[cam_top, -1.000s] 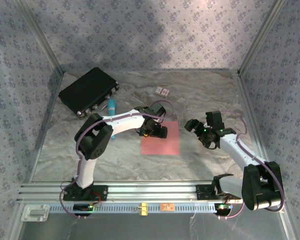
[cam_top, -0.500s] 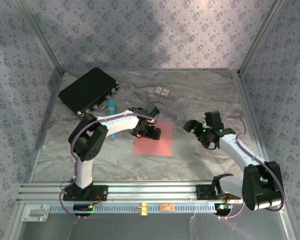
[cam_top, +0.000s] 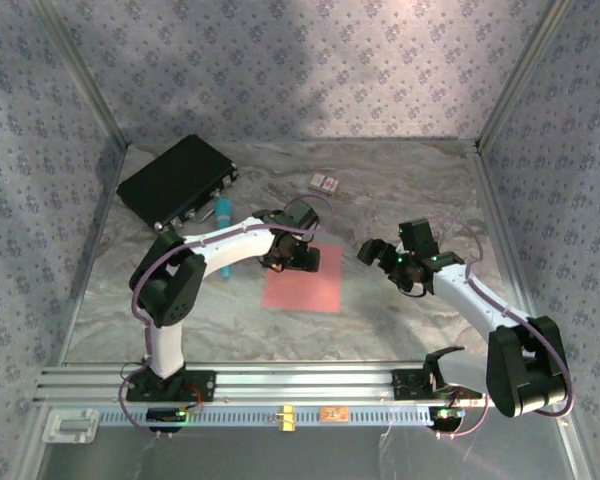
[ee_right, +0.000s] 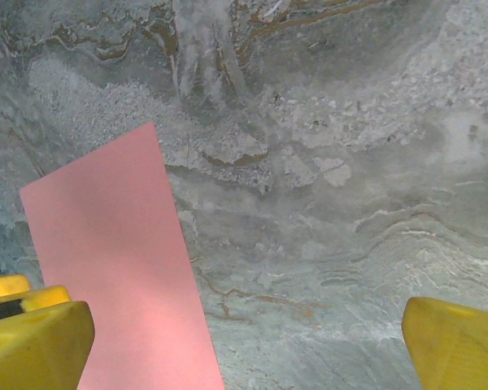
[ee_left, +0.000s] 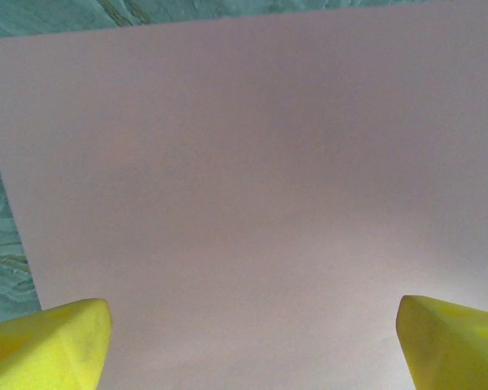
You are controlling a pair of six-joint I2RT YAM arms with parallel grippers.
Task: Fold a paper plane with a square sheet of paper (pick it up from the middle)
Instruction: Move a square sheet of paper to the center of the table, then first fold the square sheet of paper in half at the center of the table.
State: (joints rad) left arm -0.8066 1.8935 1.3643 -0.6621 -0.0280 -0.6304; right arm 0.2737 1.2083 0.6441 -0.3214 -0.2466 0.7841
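Over the flat square sheet of paper (cam_top: 305, 292) the left hand (cam_top: 294, 262) hangs spread, likely to pinch it; the right hand (cam_top: 378, 253), also spread, is beside.

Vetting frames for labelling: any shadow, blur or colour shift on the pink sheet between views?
Top external: sheet evenly lit, soft shadow patches on the back wall. Left wrist: sheet looks pale and washed out, yellow fingertips soft. Right wrist: sheet saturated salmon, table veining sharp.
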